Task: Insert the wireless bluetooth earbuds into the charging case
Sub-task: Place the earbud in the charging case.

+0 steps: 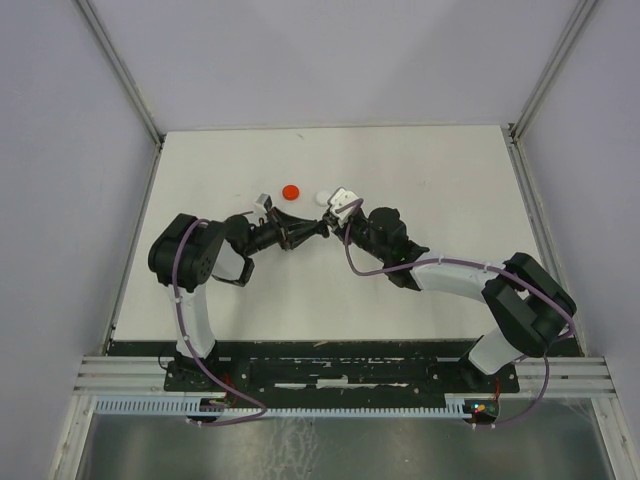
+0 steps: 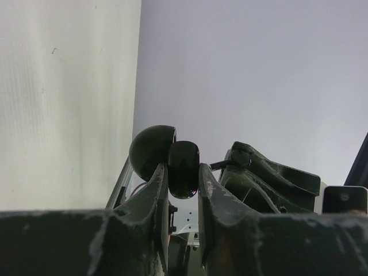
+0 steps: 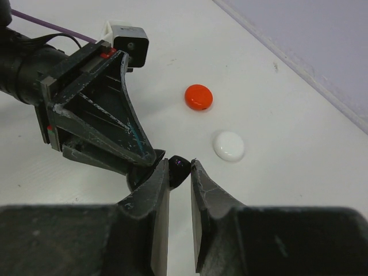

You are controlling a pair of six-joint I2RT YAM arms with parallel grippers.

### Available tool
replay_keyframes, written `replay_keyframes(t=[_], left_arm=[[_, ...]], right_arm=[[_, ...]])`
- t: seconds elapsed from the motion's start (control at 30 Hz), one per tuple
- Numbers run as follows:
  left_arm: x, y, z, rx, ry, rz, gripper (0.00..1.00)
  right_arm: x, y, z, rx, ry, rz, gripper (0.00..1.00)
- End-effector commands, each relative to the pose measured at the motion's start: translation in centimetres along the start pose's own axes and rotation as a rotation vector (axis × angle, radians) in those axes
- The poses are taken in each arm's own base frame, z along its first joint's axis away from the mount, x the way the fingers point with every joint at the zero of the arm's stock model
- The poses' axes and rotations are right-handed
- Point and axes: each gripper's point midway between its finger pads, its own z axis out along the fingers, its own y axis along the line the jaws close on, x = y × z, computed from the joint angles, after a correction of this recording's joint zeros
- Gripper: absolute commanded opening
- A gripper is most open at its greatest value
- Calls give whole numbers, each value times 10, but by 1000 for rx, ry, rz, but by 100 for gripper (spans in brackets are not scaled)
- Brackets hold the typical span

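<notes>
My left gripper (image 1: pixel 316 231) and right gripper (image 1: pixel 335 226) meet tip to tip above the table's middle. In the left wrist view the left gripper (image 2: pixel 183 167) is shut on a glossy black charging case (image 2: pixel 184 155), whose round lid (image 2: pixel 150 149) hangs open beside the left finger. In the right wrist view the right gripper (image 3: pixel 180 163) stands narrowly closed on part of the glossy black charging case, held right at the left gripper's (image 3: pixel 98 115) tips. The earbuds are out of view.
A round red disc (image 1: pixel 291 190) and a round white disc (image 1: pixel 323 197) lie on the white table just behind the grippers. They also show in the right wrist view, the red disc (image 3: pixel 198 96) and the white disc (image 3: pixel 229 145). Grey walls enclose the table.
</notes>
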Motion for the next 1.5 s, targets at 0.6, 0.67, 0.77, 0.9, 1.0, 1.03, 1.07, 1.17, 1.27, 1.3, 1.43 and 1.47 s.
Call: replay_keyframes(t=[0.6, 0.67, 0.77, 0.9, 1.0, 1.03, 1.07, 1.17, 1.27, 1.3, 1.43, 1.47], left_arm=[[10, -28, 7, 27, 42, 147, 3], [11, -28, 7, 27, 44, 147, 3], [12, -28, 7, 28, 48, 151, 3], [13, -29, 6, 27, 53, 154, 3], [15, -29, 6, 26, 57, 156, 3], [15, -29, 6, 25, 59, 157, 3], [15, -29, 6, 24, 59, 157, 3], [16, -29, 6, 25, 60, 160, 3], [17, -30, 6, 26, 62, 162, 3], [17, -30, 5, 26, 63, 161, 3], [18, -32, 5, 28, 66, 164, 3], [18, -31, 5, 27, 67, 165, 3]], right_arm=[[6, 9, 7, -56, 6, -83, 1], [8, 9, 8, -54, 10, -91, 1], [10, 7, 8, -46, 17, -100, 1], [12, 5, 9, -34, 22, -111, 1], [13, 4, 10, -30, 23, -114, 1], [13, 4, 10, -27, 23, -116, 1], [14, 3, 11, -26, 26, -116, 1], [15, 3, 11, -22, 29, -119, 1], [18, 1, 11, -11, 38, -128, 1], [19, 0, 11, -8, 40, -132, 1], [21, -2, 12, 4, 42, -138, 1], [21, -2, 12, 6, 41, -141, 1]])
